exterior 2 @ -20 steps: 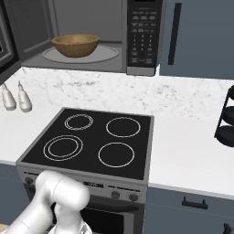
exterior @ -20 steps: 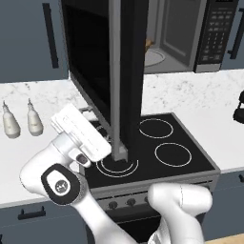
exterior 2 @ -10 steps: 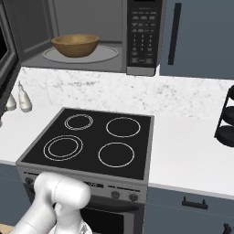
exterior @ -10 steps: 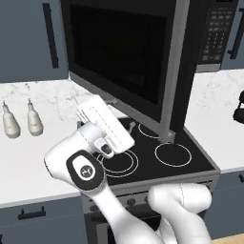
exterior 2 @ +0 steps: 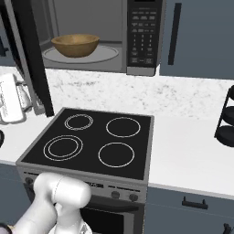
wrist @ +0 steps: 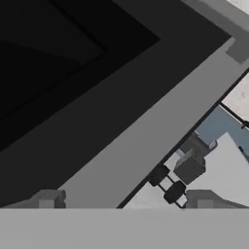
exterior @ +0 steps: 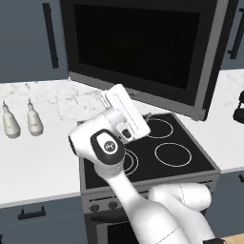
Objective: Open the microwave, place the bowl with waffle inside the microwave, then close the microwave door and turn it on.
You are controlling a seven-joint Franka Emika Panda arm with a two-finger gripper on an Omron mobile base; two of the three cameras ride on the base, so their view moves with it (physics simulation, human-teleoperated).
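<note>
The microwave stands open above the counter. On its glass turntable rests the brown bowl; the waffle is hidden below the bowl's rim. The microwave door is partly swung in, its dark window facing the left base camera, and it looks edge-on in the right base view. My gripper is open, up against the door's lower grey edge. In the hand view, the fingertips stand wide apart with that edge running between them. The white hand sits just left of the door.
The black stovetop lies directly below the door's swing. Two pale bottles stand on the marble counter to the left. A black tiered rack sits at the right, and blue-grey cabinets with a black handle flank the microwave.
The door has swung from edge-on toward the microwave, now showing its window in the left base view. My hand moved right and up along with its lower edge.
</note>
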